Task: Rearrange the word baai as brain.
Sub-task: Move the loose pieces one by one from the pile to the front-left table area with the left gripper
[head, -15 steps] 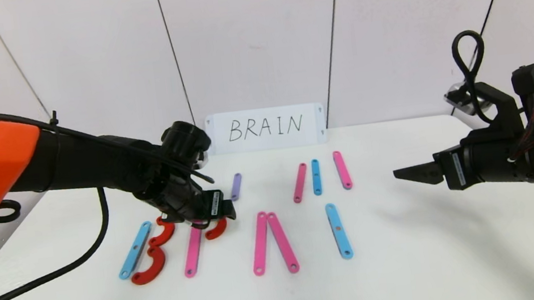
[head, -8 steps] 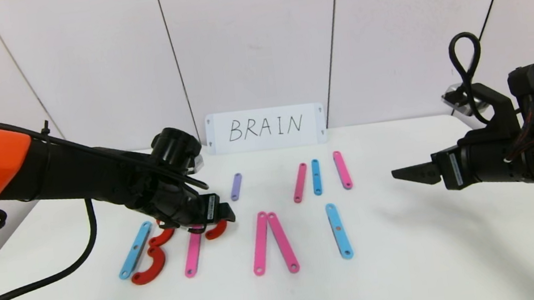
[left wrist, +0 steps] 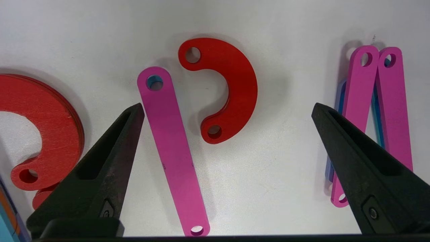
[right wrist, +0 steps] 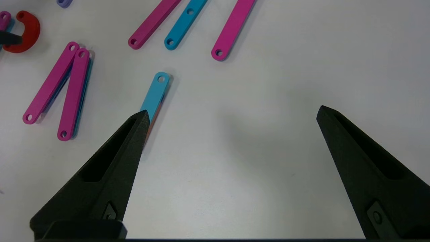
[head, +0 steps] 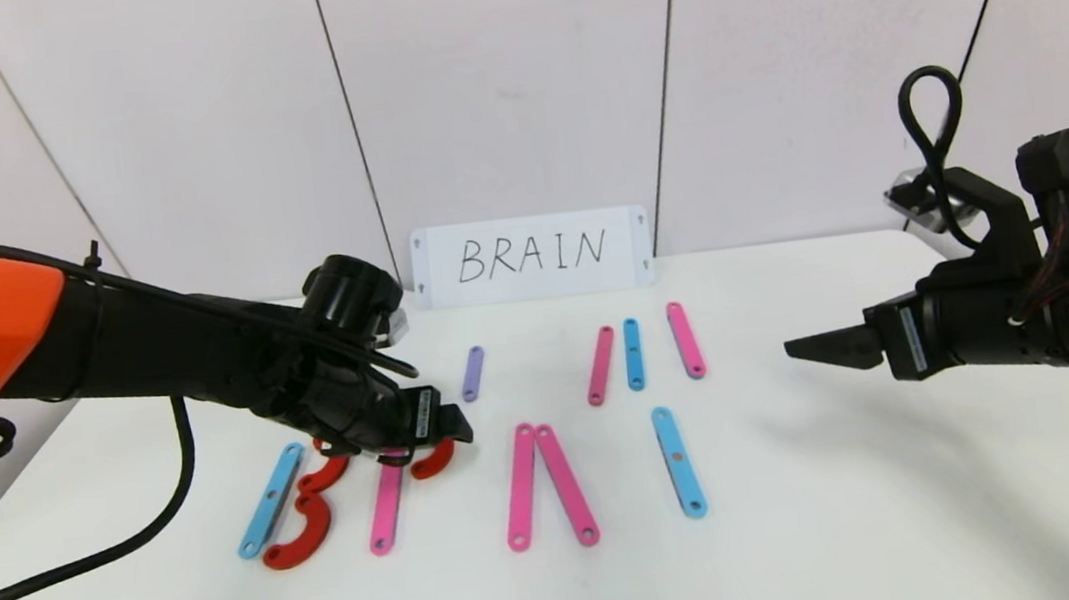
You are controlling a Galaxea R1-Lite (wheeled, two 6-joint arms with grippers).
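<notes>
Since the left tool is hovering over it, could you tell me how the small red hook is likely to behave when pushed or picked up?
The red hook looks flat and rigid, so it should slide or spin, not roll. Lying flush on the table, its thin edge may be hard to pinch.

- Looks like a lab test booth: plain white tabletop (head: pixel 822 529), bare white wall panels (head: pixel 500 82) behind.
- Handwritten "BRAIN" card (head: pixel 531 257) propped against the wall, cables (head: pixel 120 548) trailing across.
</notes>
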